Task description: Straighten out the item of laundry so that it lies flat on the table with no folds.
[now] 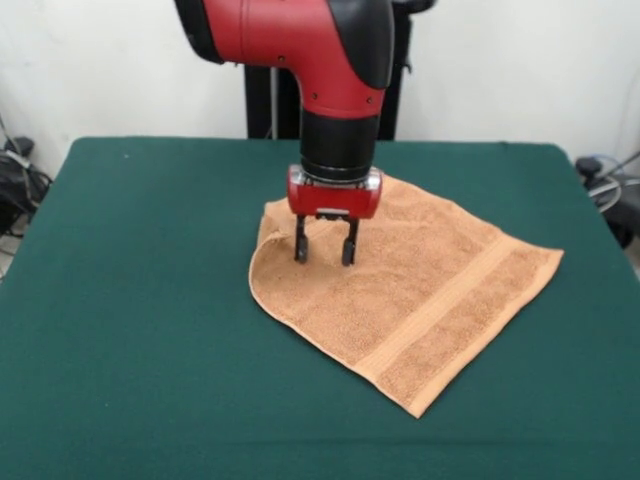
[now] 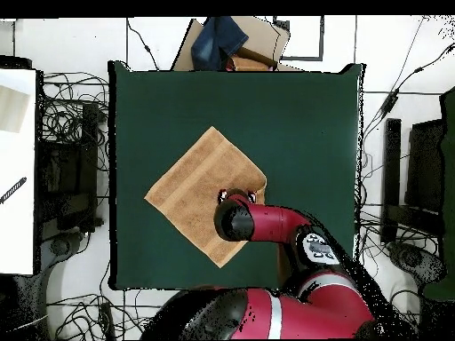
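Glossy red arm (image 1: 300, 40) w/ black elbow cap & black cylindrical wrist. Red gripper (image 1: 325, 255) block, silver trim at top, two slim black fingers (image 1: 301, 245). Round grey-white badge on red link, seen overhead.

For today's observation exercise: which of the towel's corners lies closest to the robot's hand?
The rounded, folded-over corner of the towel, beside the open hand; the other corners lie flat and pointed.

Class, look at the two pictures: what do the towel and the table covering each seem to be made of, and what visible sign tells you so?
The towel: it looks like soft orange-tan terry cloth, with a fuzzy looped pile and a flatter woven band near one edge. The table: its top seems covered in dark green felt-like cloth, matte and even, with no shine or grain; what lies beneath cannot be seen.
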{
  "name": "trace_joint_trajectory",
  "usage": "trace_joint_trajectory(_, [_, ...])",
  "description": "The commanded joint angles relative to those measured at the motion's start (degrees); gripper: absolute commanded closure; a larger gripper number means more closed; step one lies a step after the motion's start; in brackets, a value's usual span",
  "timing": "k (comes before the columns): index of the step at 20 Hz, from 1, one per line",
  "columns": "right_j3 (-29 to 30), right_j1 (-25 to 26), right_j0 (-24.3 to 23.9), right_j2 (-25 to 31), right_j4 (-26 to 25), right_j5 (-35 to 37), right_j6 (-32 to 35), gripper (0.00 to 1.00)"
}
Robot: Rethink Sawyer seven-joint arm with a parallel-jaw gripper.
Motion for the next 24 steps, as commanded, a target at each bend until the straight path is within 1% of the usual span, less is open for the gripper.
trace_joint_trajectory(1, [-3.78, 2.71, -2.09, 2.76, -2.3, 3.22, 2.95, 0.0])
trace_joint_trajectory(11, [-1.87, 0.83, -7.18, 4.11, -5.62, 4.61, 0.5, 0.0])
trace_joint_trajectory(16, [-0.71, -0.95, -10.37, 5.5, -7.57, 6.35, -0.94, 0.0])
trace_joint_trajectory(20, [-0.65, -0.89, -12.71, 6.84, -9.41, 6.69, -1.73, 0.0])
trace_joint_trajectory(22, [-0.45, -0.95, -13.53, 7.29, -10.2, 6.74, -1.76, 0.0])
trace_joint_trajectory(24, [-0.16, -1.92, -13.26, 7.15, -10.32, 7.31, -1.29, 0.0])
